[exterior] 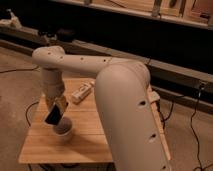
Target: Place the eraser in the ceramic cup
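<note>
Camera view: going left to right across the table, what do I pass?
Eraser held tilted in the shut gripper → ceramic cup just below it → white oblong item → the arm's big upper link.

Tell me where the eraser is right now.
In the camera view, the eraser hangs tilted in the shut gripper, left of centre over the wooden table, just above the ceramic cup and not yet inside it.
</note>
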`<state>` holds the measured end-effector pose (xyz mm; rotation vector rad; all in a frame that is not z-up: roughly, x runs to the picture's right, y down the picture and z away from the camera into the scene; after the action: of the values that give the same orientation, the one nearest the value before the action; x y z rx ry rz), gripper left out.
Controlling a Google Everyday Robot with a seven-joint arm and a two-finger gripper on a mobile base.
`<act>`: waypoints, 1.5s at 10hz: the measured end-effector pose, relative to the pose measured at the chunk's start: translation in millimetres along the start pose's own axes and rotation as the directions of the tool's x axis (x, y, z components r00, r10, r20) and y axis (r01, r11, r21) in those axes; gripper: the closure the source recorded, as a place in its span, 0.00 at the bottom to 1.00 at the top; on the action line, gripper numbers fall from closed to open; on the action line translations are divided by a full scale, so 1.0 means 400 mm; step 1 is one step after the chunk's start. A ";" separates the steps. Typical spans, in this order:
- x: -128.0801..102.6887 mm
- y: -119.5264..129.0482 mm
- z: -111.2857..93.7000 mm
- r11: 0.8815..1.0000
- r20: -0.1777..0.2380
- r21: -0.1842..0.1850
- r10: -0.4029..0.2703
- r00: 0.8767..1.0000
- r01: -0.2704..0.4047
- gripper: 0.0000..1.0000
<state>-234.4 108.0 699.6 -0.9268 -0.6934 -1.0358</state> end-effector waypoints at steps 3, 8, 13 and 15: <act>-0.026 -0.008 0.046 1.000 -0.020 -0.006 0.028 0.999 -0.028 1.00; -0.040 0.007 0.084 0.995 -0.050 -0.001 0.096 0.994 -0.096 1.00; -0.044 0.042 0.100 0.987 -0.034 0.010 0.163 0.986 -0.162 0.98; -0.038 0.061 0.101 0.983 -0.029 0.008 0.184 0.982 -0.184 0.82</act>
<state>-219.5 155.3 697.8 -0.9508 -0.5743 -0.8814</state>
